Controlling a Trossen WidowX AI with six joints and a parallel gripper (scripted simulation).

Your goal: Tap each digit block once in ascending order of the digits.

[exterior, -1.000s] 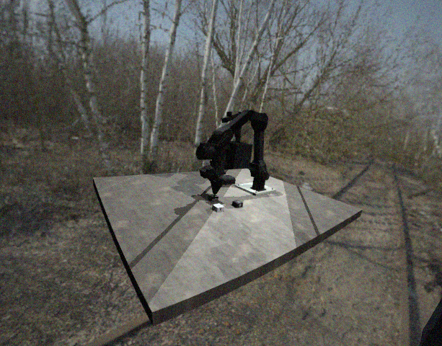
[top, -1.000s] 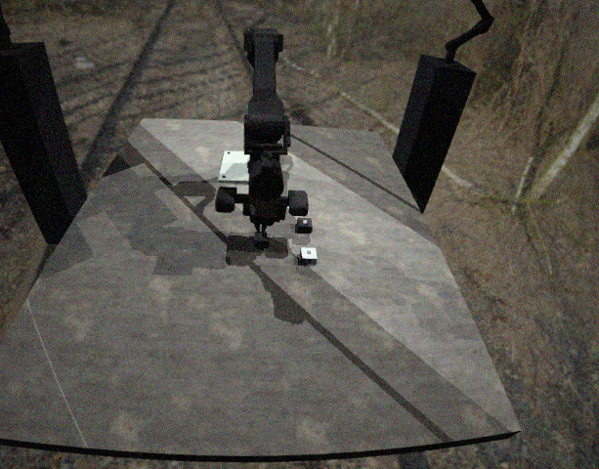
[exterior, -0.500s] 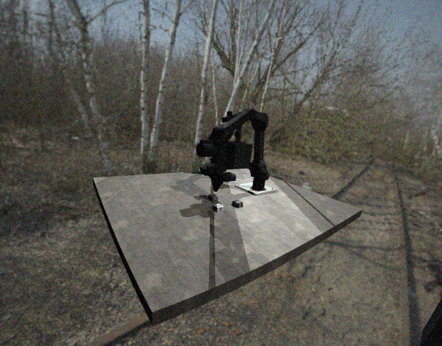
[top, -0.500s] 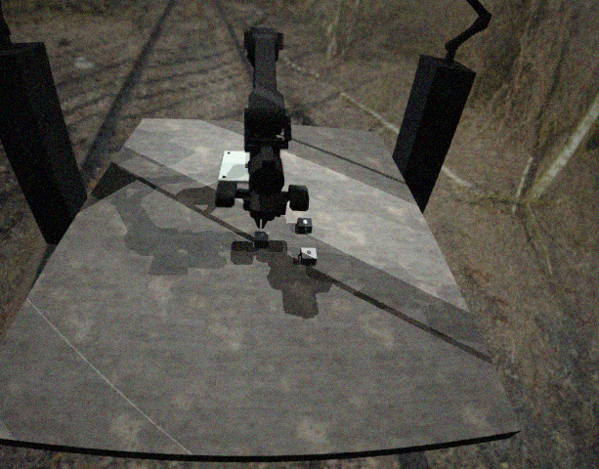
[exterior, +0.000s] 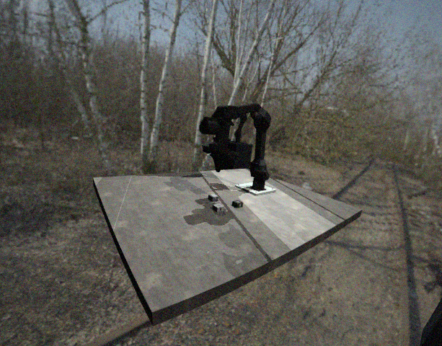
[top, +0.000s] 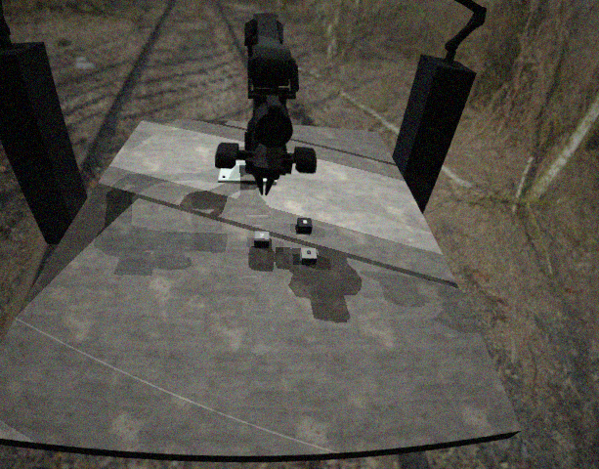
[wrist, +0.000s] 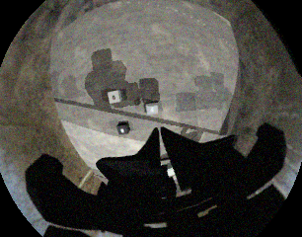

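A white block [top: 308, 254] [exterior: 218, 207] [wrist: 113, 97] shows a small dark digit that looks like a 0. A grey block [top: 261, 238] [exterior: 213, 197] [wrist: 151, 109] has a digit I can't read in the top view. A black block [top: 304, 225] [exterior: 237, 203] [wrist: 122, 128] has a pale digit too small to read. The three blocks sit apart on the table. My gripper [top: 264, 193] [exterior: 218, 170] [wrist: 159, 129] is shut and empty, held high above the table on the base side of the blocks and touching none of them.
The table [top: 198, 343] [exterior: 164, 238] carries bands of shadow. The white base plate [top: 230, 175] [exterior: 267, 191] lies under the arm at the back. Two tall dark boxes [top: 34, 131] [top: 433, 121] stand beyond the table's sides.
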